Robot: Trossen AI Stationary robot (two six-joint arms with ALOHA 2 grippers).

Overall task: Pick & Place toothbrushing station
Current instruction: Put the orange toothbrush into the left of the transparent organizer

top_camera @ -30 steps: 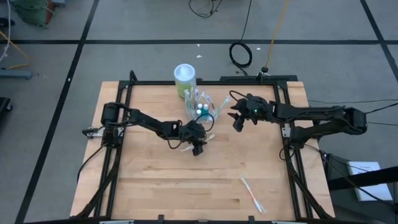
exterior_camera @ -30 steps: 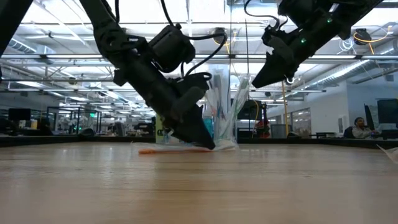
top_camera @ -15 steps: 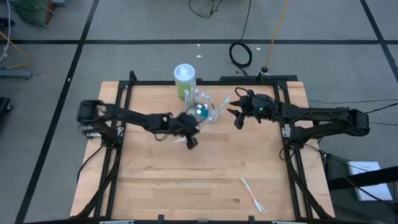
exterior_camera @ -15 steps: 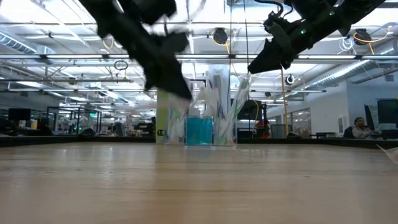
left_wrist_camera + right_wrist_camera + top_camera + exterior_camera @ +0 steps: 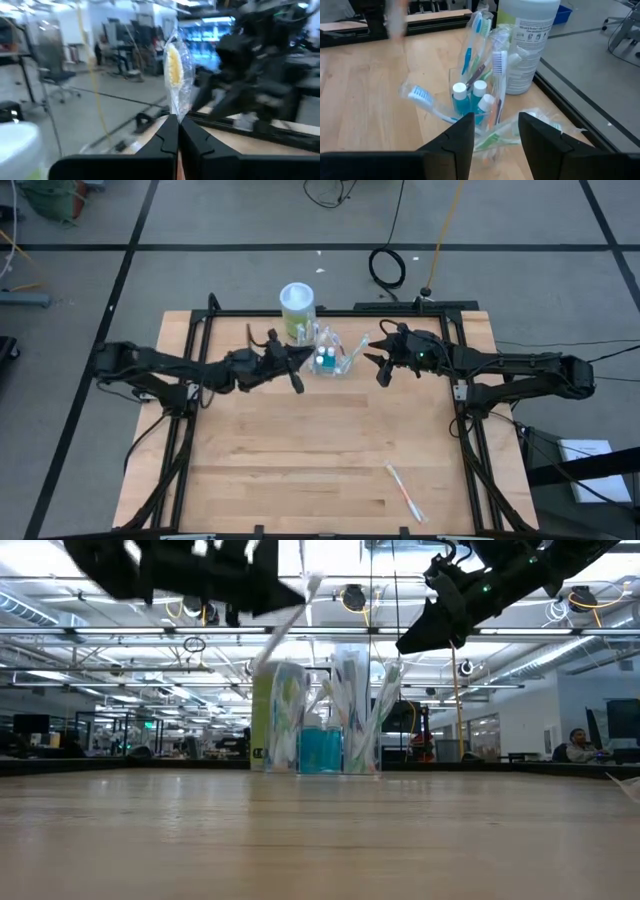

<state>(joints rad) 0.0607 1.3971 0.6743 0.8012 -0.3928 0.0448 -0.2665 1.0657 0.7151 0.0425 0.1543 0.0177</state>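
Overhead, the wooden surface [image 5: 300,460] sits inside a black frame, with both dark arms reaching toward its far edge. Left arm stretches across from the left side; the left end effector [image 5: 296,380] is raised off the surface just beside the green canister [image 5: 297,310], fingers pressed together on a wrapped toothbrush [image 5: 175,75] with a yellow head, which stands up between them in the left wrist view. Right arm comes in from the right; the right end effector [image 5: 379,368] hovers near the toothbrushing station [image 5: 328,358], fingers apart and holding nothing, the station visible between them in the right wrist view. Green canister has a white lid and stands at the far edge of the surface. The toothbrushing station, a clear cup, stands upright just beside the canister, between the two end effectors; it holds several wrapped toothbrushes and small blue bottles with white caps [image 5: 466,95]. One more wrapped toothbrush [image 5: 405,492] lies flat near the front right of the surface, well apart from the rest.
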